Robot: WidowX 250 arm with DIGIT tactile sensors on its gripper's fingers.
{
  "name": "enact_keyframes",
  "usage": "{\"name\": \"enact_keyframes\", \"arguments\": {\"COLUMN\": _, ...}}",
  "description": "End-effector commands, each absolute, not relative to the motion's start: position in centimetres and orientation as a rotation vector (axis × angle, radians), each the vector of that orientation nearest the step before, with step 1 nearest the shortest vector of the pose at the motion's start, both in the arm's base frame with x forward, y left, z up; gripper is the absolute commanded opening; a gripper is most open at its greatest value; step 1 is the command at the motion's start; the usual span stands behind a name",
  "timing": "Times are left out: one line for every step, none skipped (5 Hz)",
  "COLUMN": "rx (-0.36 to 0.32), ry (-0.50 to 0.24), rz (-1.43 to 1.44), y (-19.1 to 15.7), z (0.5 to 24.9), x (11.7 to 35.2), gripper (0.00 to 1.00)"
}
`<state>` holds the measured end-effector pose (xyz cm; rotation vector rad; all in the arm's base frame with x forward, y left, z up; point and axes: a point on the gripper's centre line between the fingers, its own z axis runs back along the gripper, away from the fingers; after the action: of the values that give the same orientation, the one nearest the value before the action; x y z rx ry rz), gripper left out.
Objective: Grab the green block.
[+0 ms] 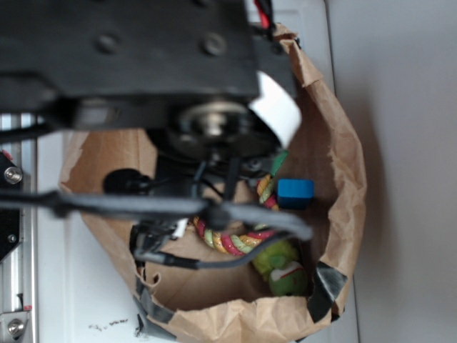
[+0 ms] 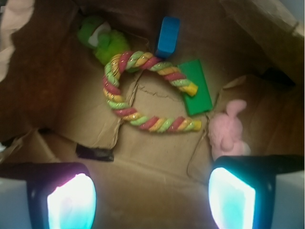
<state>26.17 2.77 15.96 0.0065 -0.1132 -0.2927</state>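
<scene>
In the wrist view the green block, a flat dark green slab, lies on the floor of a brown paper bag. A twisted rope ring overlaps its left edge. My gripper hangs open above the bag floor, well short of the block, with nothing between its fingers. The slab sits ahead of the gripper and to the right. In the exterior view the arm covers most of the bag's inside, and I cannot make out the block there.
A blue cube stands just beyond the block. A lime-green plush toy lies past the ring. A pink plush sits by my right finger. The bag's crumpled walls surround everything.
</scene>
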Motion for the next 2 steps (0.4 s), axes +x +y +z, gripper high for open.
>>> {"name": "enact_keyframes", "arguments": {"rx": 0.011, "ry": -0.181, "rz": -0.306, "y": 3.03, "z": 15.19, "x": 29.07, "gripper": 1.00}}
{"name": "enact_keyframes", "arguments": {"rx": 0.017, "ry": -0.185, "rz": -0.301, "y": 3.82, "z": 14.92, "x": 29.81, "gripper": 1.00}}
